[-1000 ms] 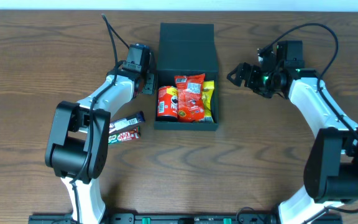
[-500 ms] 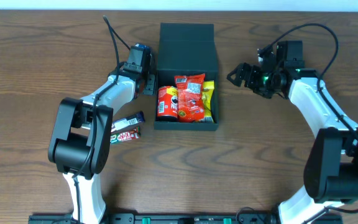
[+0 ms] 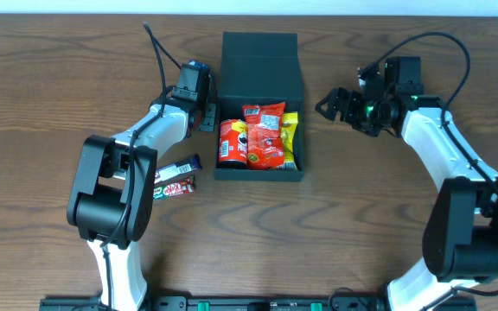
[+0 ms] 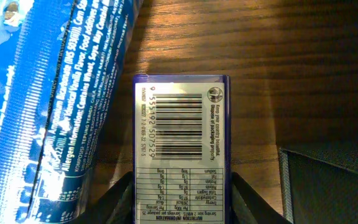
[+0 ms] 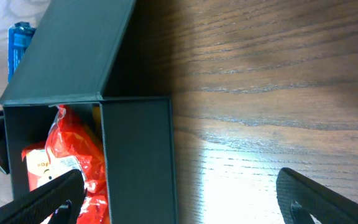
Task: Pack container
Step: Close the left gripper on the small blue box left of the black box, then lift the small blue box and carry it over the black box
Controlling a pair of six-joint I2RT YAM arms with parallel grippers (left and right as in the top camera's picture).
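Container: the black container (image 3: 258,174) sits mid-bench (image 3: 361,233) between our two arms, with its flap lid open at the far side.
Inside: a red can (image 3: 232,142), a red packet (image 3: 264,134) and a yellow packet (image 3: 290,138) lie side by side.
Left: our left hand (image 3: 204,117) is just beside the container's left wall. Its fingers (image 4: 120,199) flank a small barcoded pack (image 4: 180,143) lying on the wood next to a blue packet (image 4: 48,106). We cannot tell whether they grip it.
Right: our right hand (image 3: 328,104) is spread wide with nothing in it, near the container's right side but not touching.
Outside: two snack bars (image 3: 175,177) lie by the left arm.
Handling: we judge the container stiff, light and matte rather than slippery. It would likely slide if nudged, and the lid is free to swing.
Hold: we would take the lid by its free edge, or pinch a side wall clear of the packets.
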